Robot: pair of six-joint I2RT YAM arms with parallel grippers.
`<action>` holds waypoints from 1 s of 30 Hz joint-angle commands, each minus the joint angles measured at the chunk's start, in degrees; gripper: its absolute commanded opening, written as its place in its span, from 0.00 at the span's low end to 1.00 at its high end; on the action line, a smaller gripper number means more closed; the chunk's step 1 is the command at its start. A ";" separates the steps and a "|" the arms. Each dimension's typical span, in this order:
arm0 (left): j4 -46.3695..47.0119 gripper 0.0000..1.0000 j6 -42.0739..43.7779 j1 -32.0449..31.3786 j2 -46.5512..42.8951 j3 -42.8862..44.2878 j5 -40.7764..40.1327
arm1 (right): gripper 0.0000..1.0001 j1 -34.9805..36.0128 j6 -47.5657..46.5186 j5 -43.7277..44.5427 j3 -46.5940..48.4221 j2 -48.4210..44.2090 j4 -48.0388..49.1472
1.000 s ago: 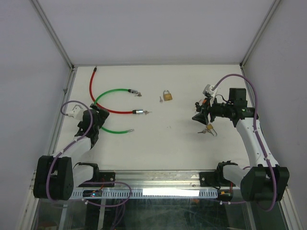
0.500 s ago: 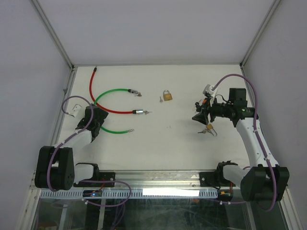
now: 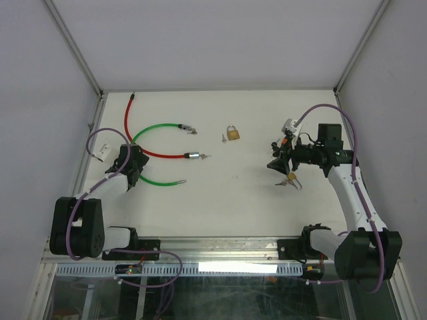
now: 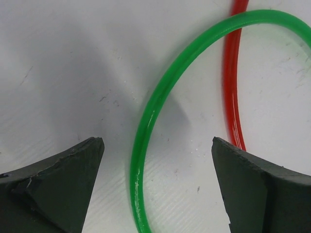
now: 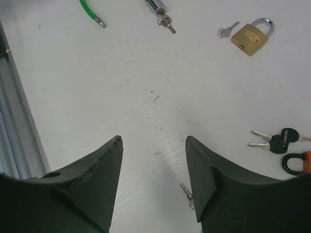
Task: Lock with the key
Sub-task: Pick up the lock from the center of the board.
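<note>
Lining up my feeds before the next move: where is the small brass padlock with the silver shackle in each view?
Top external: brass padlock, just above centre.
Left wrist: not in view.
Right wrist: upper right, small silver key just left of it.
Shared landmark: the green cable, in all three views.

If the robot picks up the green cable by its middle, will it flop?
Probably it sags a bit: the green cable lies in a smooth curve, so it bends. Its metal ends would likely hang lowest. The glossy coat may slip in the open left gripper.
</note>
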 commanded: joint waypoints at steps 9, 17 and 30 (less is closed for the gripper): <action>-4.65 0.98 -1.51 0.35 4.50 5.30 -3.04 | 0.57 0.17 -0.94 -0.42 0.37 -0.29 2.26; -6.19 0.98 -0.49 0.37 6.97 7.20 -3.39 | 0.57 0.20 -0.86 -0.39 0.36 -0.38 2.30; -8.90 0.87 1.72 0.37 14.26 11.66 -2.48 | 0.57 0.09 -0.81 -0.37 0.36 -0.46 2.28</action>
